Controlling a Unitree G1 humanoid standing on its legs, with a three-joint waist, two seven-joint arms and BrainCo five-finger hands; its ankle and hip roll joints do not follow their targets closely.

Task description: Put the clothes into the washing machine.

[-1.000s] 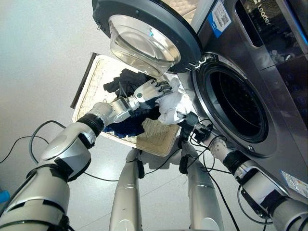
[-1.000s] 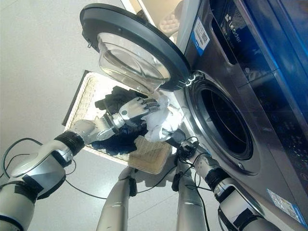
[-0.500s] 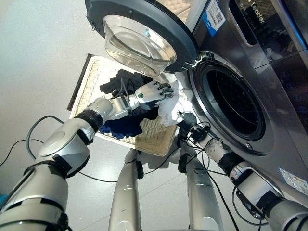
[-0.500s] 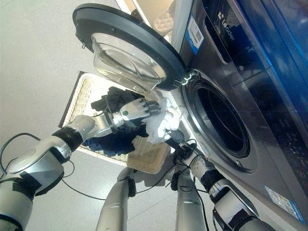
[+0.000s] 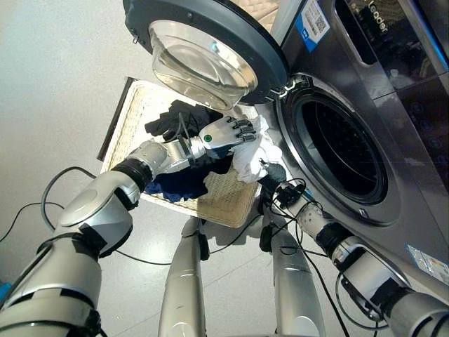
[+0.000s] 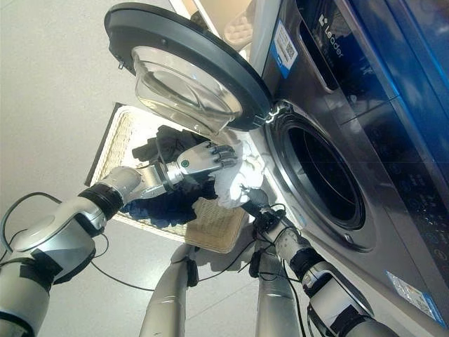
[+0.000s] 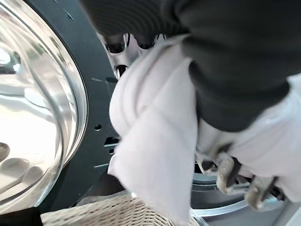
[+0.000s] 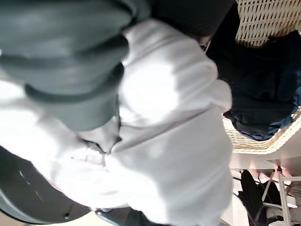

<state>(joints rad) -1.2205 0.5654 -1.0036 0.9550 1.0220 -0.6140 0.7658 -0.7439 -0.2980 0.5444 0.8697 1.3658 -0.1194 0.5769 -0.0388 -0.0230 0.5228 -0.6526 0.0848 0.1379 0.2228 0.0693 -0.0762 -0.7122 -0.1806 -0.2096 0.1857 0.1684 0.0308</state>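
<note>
Steel-grey washer [image 5: 393, 105] fills our right side, its door [image 5: 210, 42] swung wide and the dark drum [image 5: 337, 151] gaping behind it. Everything we call is placed against that drum mouth. Just to its left, on the floor below the door, sits the wicker basket [image 5: 224, 200] with dark clothes [image 5: 179, 119] heaped in it.

Now the change: over the last second our view has crept a little, so we discount that, yet the white garment [image 5: 252, 151] has stayed at about the same height and come a touch nearer the drum's left rim. It hangs clear above the basket's near corner, bunched between both hands, not yet across the rim.

Our left hand [image 5: 226, 132] comes over it from the basket side, fingers curled down onto the top of the bundle; in its wrist view the cloth [image 7: 155, 155] drapes right beneath the cover. Our right hand [image 5: 272, 173] is under the bundle on the drum side, wrapped in white in its wrist view [image 8: 169, 117], and its fingers have just closed on the cloth.

What that means, as we judge it: the lift is done and our right hand is just taking hold of the garment from the left. The garment wants to travel right and inward past the rim, and the loose tail could drag on the door seal. The dark pile waits for later trips.
</note>
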